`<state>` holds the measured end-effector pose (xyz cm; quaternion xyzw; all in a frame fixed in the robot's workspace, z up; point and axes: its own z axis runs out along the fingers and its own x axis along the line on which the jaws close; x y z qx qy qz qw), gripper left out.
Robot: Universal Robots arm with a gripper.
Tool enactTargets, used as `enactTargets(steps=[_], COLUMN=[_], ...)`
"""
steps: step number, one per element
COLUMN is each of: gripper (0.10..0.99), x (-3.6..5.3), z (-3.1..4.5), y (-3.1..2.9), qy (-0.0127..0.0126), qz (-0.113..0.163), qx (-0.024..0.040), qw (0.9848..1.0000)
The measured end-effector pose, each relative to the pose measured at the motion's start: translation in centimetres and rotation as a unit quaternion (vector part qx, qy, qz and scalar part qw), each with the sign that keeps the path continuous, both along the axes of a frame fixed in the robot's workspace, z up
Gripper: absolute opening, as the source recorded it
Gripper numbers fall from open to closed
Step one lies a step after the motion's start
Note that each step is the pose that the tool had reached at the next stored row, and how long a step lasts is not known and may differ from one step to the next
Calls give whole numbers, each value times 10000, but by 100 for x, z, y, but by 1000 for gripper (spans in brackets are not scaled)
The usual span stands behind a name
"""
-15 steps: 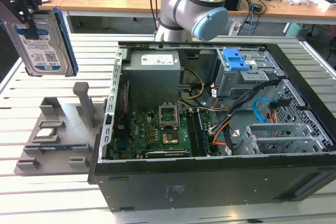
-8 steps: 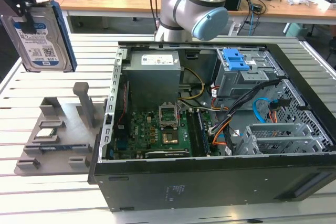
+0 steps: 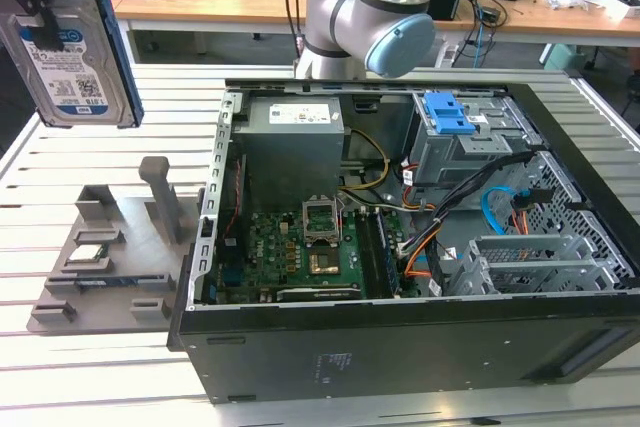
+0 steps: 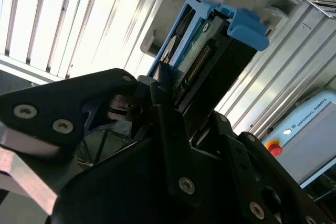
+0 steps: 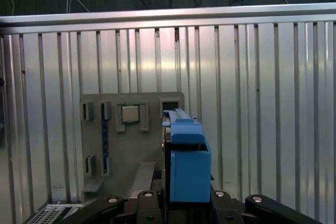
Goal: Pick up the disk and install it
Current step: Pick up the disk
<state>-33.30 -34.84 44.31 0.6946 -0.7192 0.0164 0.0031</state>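
From my station, the slatted table [image 3: 60, 387] carries the open computer case [image 3: 400, 347] toward the exterior view's right. The arm [image 3: 375, 7] rises at the case's far side, and a grey parts holder [image 3: 110, 267] lies just beside the case on the exterior view's left. The disk [image 3: 70, 57] hangs in the air above the holder's far end, well apart from the case, and the gripper [image 4: 173, 95] has its fingers clamped on one end of it. The small square chip [image 3: 90, 254] sits in the holder.
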Motion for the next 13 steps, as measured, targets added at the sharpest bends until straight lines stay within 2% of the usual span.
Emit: enactTargets(steps=[13], gripper=[357], x=[2], z=[202], y=[1], qy=[0], qz=[0], qx=[0], qw=[10000])
